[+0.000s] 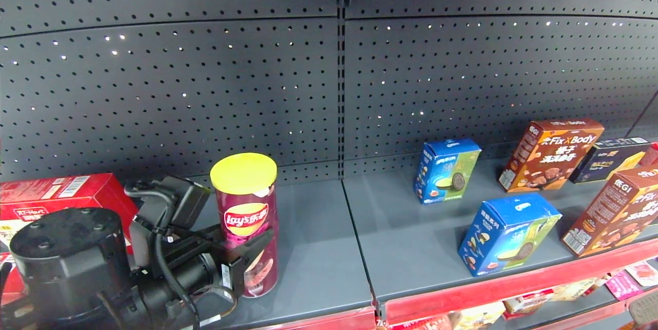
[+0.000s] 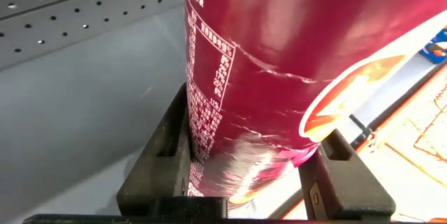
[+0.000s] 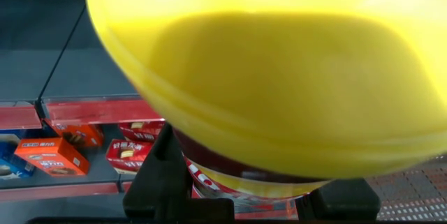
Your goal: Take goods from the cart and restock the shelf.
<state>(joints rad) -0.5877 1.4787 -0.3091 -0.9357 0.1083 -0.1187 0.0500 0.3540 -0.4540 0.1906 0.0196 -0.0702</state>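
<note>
Head view: my left gripper [image 1: 251, 263] clamps chips can [image 1: 245, 217] low, upright on shelf [image 1: 318, 248], so base can sit flat. Right gripper [image 3: 251, 190] grips second can [image 3: 279, 77] under lid.

Fairly bright, even light falls from above and in front. Pinpoints of light shine through the holes of the pegboard back panel [image 1: 169, 88], thickest along the top of the head view. The boxes [image 1: 506, 232] cast soft shadows to their left on the shelf [image 1: 318, 248]. The panel seams bow toward the frame edges. A pale sheen streaks the chips can [image 2: 279, 77]. On the second chips can [image 3: 244, 182], the yellow lid [image 3: 279, 63] is shaded across its middle.
</note>
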